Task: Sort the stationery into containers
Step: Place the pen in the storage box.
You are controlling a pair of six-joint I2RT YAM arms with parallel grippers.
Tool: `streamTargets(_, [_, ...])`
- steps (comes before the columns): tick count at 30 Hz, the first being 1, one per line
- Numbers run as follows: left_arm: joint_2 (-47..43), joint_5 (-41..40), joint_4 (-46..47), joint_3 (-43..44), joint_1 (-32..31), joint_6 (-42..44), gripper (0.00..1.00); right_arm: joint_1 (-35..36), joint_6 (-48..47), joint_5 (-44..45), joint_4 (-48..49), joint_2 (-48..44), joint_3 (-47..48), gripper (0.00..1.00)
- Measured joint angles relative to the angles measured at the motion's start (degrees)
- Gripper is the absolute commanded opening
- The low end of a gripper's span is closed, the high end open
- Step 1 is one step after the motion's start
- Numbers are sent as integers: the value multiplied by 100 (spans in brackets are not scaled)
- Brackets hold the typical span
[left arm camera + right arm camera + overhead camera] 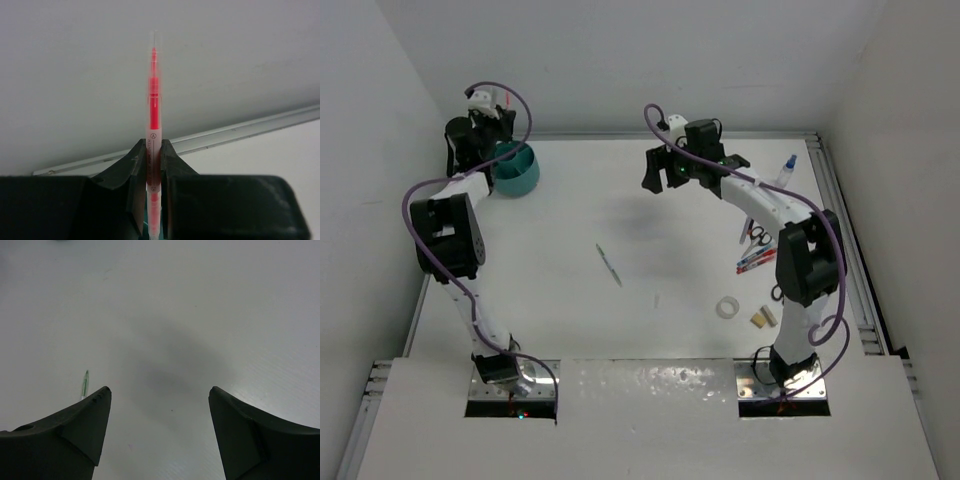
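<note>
Red pen is pinched between the fingers of the left gripper. Its long axis runs straight up the middle of the left wrist view, with the tip toward the top edge and the lower end passing out of sight between the jaws at the bottom. In the top view that gripper sits at the upper left, over the far-left rim of the teal pot. The coming move probably turns on whether the pen's lower end stands inside the rim. The arm hides this, so it cannot be told, nor which compartment lies beneath.

The right gripper hangs spread wide and holds nothing, above bare table in the upper middle of the top view. A thin green pen lies at the lower left of its wrist view, just beyond one finger. In the top view this pen is at centre frame, slanted from upper left to lower right, and nearer the right arm than the left.

The scissors, a small cluster of pens, the tape ring, the tan blocks and the bottle lie along the right side, well apart from the pot.
</note>
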Motion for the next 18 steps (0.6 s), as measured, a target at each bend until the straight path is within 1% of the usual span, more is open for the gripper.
streamTargets(8, [726, 1023, 407, 203, 39, -151, 0, 2, 240, 116, -243, 367, 479, 76])
streamTargets(12, [909, 1217, 739, 186, 37, -173, 0, 2, 275, 256, -485, 417, 671, 77])
streamTargets(18, [1165, 1241, 1113, 177, 37, -170, 0, -4, 251, 437, -809, 417, 894, 77])
